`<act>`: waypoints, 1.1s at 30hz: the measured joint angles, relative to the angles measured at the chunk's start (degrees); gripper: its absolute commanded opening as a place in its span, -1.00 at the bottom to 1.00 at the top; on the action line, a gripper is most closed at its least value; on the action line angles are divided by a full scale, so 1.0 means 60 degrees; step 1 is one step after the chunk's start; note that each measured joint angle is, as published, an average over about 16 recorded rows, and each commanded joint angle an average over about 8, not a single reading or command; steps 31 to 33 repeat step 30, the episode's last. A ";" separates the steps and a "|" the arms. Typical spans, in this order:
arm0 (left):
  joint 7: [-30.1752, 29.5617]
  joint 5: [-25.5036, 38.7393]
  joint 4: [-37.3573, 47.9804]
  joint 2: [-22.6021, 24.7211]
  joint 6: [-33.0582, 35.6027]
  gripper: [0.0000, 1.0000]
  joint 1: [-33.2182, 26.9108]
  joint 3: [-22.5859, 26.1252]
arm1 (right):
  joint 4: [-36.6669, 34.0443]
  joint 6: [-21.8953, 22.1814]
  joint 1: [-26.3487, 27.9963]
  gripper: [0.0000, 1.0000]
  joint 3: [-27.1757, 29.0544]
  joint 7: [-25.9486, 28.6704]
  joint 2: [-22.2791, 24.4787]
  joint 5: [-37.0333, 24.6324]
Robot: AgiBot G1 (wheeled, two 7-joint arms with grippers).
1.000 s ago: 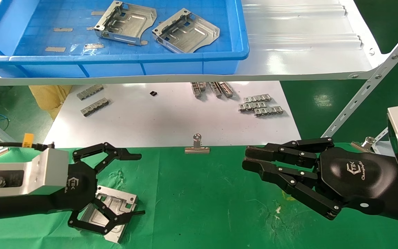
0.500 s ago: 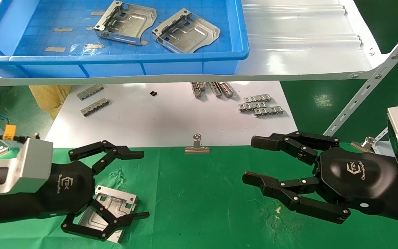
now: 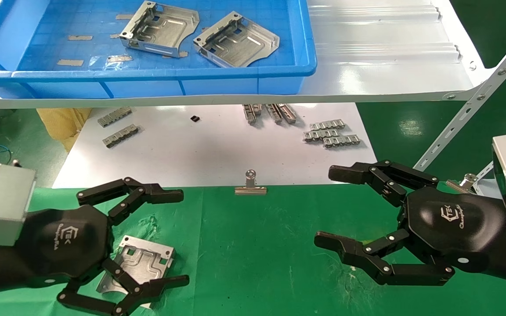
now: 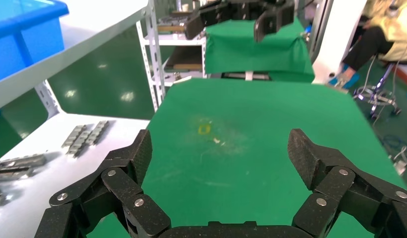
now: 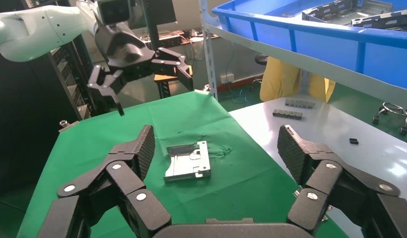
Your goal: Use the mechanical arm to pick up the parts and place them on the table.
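One silver bracket (image 3: 141, 262) lies flat on the green cloth table (image 3: 253, 250), free of any grip. My left hand (image 3: 180, 237) hovers just beside and over it, fingers spread open and empty. My right hand (image 3: 327, 206) is over the right of the cloth, fingers wide open and empty. Two more brackets (image 3: 158, 28) (image 3: 235, 39) lie in the blue tray (image 3: 147, 72) on the raised shelf. The right wrist view shows the placed bracket (image 5: 187, 161) beyond my open right hand (image 5: 216, 144), with the left hand (image 5: 132, 59) farther off. The left wrist view shows my open left hand (image 4: 219, 148) over bare cloth.
A white sheet (image 3: 218, 149) behind the cloth holds small ridged metal strips (image 3: 331, 134) (image 3: 119, 129). A silver binder clip (image 3: 250, 186) sits at the cloth's far edge. The white shelf (image 3: 389, 66) overhangs it, and a slotted metal bar (image 3: 468, 109) slants down at the right.
My left hand has drawn back to the left, its fingers off the bracket, which stays on the cloth. My right hand's fingers have gone from closed together to wide open.
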 measured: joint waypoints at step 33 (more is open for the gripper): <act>-0.0741 -0.0741 -0.0215 0.0015 0.0489 1.00 0.0554 -0.0815 | -0.0003 0.0002 -0.0002 1.00 0.0001 0.0000 0.0001 0.0001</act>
